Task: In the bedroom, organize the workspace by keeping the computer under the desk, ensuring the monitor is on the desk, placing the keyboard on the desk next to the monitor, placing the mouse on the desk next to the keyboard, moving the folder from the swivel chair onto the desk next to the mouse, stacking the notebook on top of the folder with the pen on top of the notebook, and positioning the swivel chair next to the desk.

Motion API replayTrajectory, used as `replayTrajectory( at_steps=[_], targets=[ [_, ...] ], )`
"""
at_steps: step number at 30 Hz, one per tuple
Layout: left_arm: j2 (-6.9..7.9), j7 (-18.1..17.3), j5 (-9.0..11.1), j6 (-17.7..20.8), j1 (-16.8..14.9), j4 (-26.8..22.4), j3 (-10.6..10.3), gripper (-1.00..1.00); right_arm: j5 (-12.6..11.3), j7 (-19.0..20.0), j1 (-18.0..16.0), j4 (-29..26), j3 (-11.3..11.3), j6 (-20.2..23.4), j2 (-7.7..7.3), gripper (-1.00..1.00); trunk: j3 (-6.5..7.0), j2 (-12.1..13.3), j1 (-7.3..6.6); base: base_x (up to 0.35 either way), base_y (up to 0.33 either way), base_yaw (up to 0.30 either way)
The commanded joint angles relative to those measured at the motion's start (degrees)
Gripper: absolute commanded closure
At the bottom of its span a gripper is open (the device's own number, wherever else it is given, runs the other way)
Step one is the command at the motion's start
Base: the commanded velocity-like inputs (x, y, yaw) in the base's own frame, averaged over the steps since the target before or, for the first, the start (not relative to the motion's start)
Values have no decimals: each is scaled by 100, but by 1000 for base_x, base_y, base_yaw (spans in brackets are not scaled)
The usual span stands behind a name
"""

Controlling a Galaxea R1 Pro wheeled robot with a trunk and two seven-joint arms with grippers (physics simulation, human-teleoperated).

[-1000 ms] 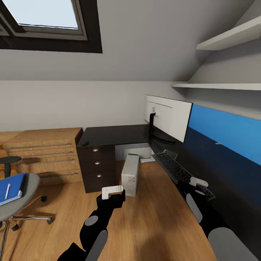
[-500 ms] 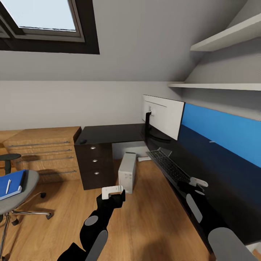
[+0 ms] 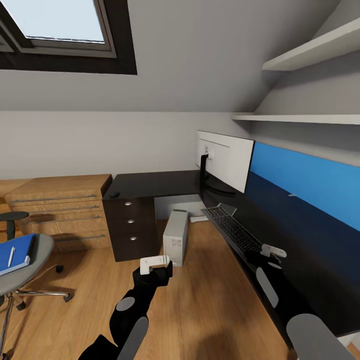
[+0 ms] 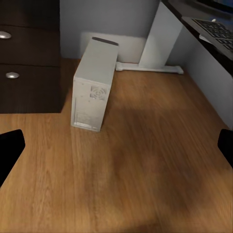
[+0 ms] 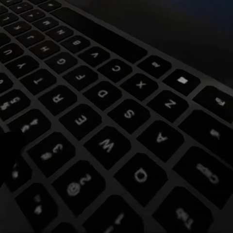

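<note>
From my head camera I look across a warm wooden floor (image 3: 210, 300) to the desk (image 3: 150, 184), its glossy black top bending from 12 o'clock round to my 3 o'clock under a blue wall panel (image 3: 305, 185) and two pale shelves (image 3: 310, 119). A skylight (image 3: 60, 20) sits at 11 o'clock in the sloped ceiling, and a light wood cabinet (image 3: 60, 210) stands against the wall at 10 o'clock, beside the desk's dark drawers (image 3: 131, 225). The monitor (image 3: 225, 161) stands on the desk at 1 o'clock with its white back to me; the keyboard (image 3: 232, 227) lies on the top just nearer than it, and the mouse (image 3: 114, 194) is a small dark lump at the desk's far left corner. The computer (image 3: 176, 242) stands upright on the floor at 12 o'clock, beside the drawers and by a white desk leg (image 4: 158, 39). At 9 o'clock the swivel chair (image 3: 30, 260) carries the folder (image 3: 12, 256) with the notebook (image 3: 29, 247) and the pen (image 3: 10, 257) lying on it. My left gripper (image 3: 155, 264) hovers over the floor; in its wrist camera the two dark fingertips (image 4: 9, 150) sit at opposite edges, spread wide, holding nothing. My right gripper (image 3: 267, 251) hangs close over the near end of the keyboard, with the keys large and dim in its wrist camera, and I cannot tell how far its fingers are parted or whether they touch the keys. The chair is cut off at the frame's left edge.
</note>
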Motion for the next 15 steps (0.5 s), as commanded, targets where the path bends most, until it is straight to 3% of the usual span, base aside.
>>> replayTrajectory(
  at_steps=[1, 11, 15],
  targets=[
    [-3, 57, 54, 11, -8, -10, -4, -100, -83, -24, 1, 134, 8, 27, -2, -100, -26, -44, 23, 0, 0, 0],
    [-4, 59, 54, 11, -5, -11, 8, -100, -77, -29, 1, 135, 15, 34, -2, -100, -205, -445, 242, 0, 0, 0],
    [-4, 59, 55, 11, -6, -11, 10, -100, -79, -32, 1, 135, 16, 55, -2, -100, -205, -445, 242, 0, 0, 0]
  ],
)
